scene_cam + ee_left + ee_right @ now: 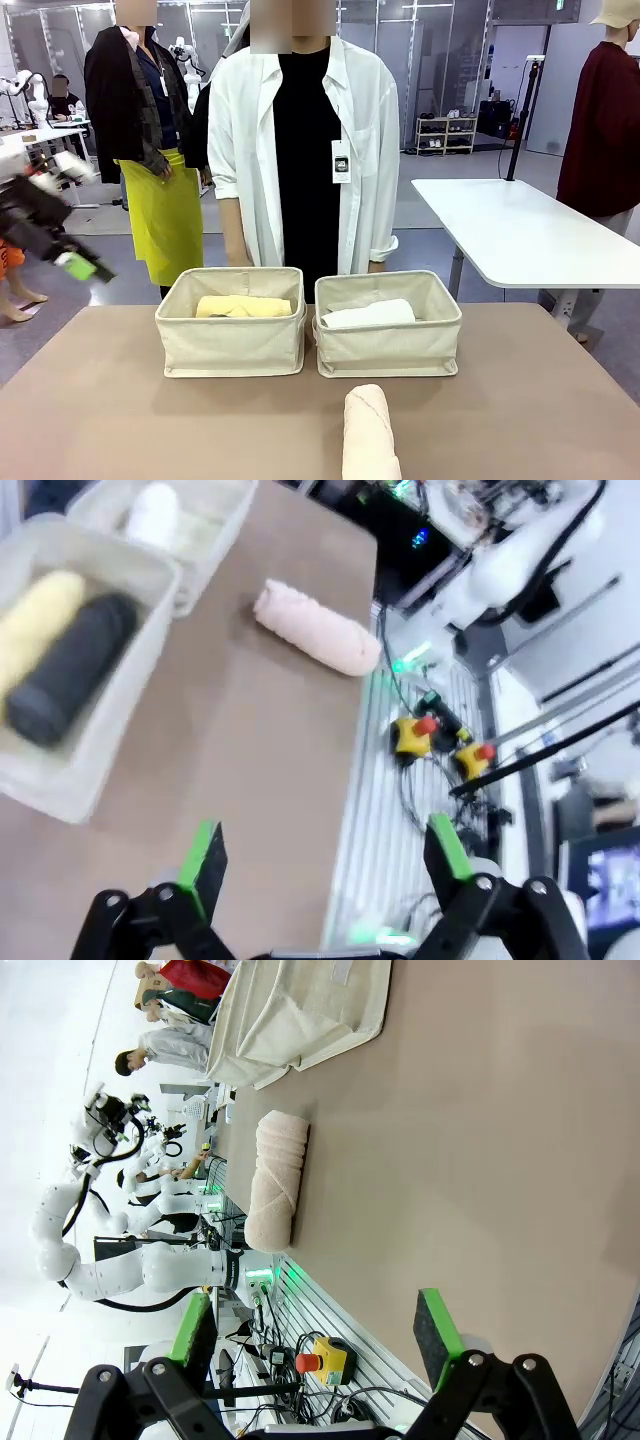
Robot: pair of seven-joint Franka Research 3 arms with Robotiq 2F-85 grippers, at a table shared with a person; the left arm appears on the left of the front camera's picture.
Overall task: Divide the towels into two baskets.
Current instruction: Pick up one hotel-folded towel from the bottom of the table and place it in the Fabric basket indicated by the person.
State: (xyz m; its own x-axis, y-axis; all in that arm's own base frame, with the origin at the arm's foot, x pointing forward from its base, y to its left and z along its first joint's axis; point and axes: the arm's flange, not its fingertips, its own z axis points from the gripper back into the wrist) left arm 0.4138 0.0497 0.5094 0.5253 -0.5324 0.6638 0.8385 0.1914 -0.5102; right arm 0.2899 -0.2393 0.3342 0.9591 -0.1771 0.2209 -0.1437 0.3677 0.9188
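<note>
Two towels lie together in the left basket (230, 345): the yellow towel (243, 307) and the dark grey towel (72, 665), touching side by side. The right basket (388, 350) stands just beside it and holds the white towel (370, 314). The pink towel (369, 435) lies alone on the tabletop (110, 420), near my edge, in front of the right basket. My left pincer (325, 852) hangs over the tabletop's edge, spread wide and holding nothing. My right pincer (315, 1328) is spread wide too, with nothing in it, high over the tabletop's edge.
</note>
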